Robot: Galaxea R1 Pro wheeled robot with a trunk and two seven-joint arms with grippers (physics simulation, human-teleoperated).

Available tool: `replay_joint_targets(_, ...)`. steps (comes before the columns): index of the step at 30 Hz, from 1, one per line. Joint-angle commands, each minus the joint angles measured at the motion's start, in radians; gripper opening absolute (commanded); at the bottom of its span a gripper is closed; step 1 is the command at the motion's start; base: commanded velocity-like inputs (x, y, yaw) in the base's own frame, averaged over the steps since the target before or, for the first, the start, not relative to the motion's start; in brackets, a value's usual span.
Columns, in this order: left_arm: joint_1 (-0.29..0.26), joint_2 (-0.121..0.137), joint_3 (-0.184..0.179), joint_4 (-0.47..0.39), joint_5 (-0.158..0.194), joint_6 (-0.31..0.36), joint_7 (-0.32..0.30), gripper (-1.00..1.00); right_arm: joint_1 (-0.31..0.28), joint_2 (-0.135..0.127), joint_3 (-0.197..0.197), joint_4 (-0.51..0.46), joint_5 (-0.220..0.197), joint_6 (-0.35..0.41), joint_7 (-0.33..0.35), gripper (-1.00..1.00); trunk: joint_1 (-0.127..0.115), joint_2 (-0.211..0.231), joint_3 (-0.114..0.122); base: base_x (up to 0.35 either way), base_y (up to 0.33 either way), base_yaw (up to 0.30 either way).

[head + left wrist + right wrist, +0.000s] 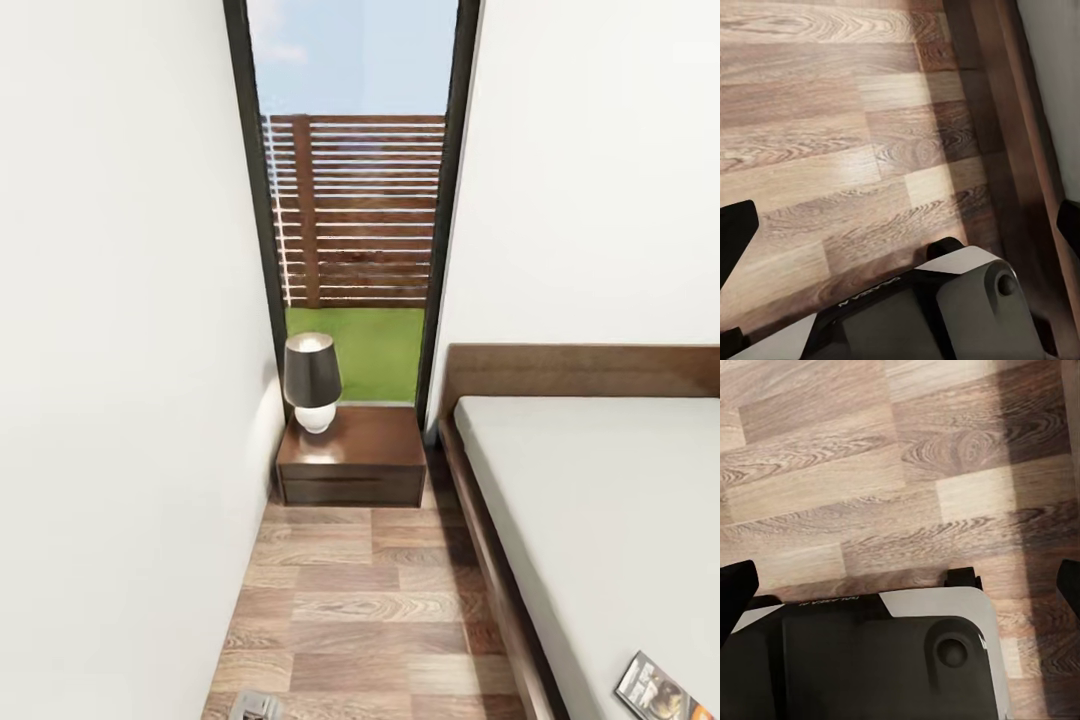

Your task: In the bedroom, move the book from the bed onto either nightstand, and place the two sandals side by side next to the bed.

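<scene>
I face a narrow strip of plank floor (370,620) between a white wall (120,400) at my nine o'clock and the bed (600,520) at my three o'clock. The nightstand (352,455) stands at twelve o'clock, at the far end of the strip, beside the bed's headboard (585,368) with a small gap between them. A lamp (312,380) with a dark shade and a white round base sits on its top, toward the wall side. Behind it a tall window (350,200) shows a slatted wooden fence, grass and sky. The book (655,690) lies on the mattress at about four o'clock, near the bed's edge closest to me, cover up, partly cut off by the picture's border. My left gripper (904,229) hangs over bare planks, with the bed's dark frame (1020,150) running alongside; its dark fingertips (735,232) sit at opposite edges of the wrist picture, spread wide, with nothing between them. My right gripper (904,585) is likewise spread over the floor, fingertips (736,589) far apart and empty. Part of my own grey and black base shows beneath each wrist.
</scene>
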Motion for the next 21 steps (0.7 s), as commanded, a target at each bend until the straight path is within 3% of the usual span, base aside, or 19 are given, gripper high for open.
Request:
replay_joint_targets(1,-0.001,0.000,0.000,0.001,0.000,-0.005,-0.003,1.00,-0.001,0.000,-0.009,-0.001,0.010,0.002,0.005,1.00,0.001,-0.002,-0.002,0.196,0.000,-0.003)
replay_joint_targets(21,-0.001,0.000,0.000,0.001,0.000,-0.005,-0.003,1.00,-0.001,0.000,-0.009,-0.001,0.010,0.003,0.005,1.00,0.001,-0.002,-0.002,0.307,0.000,0.000)
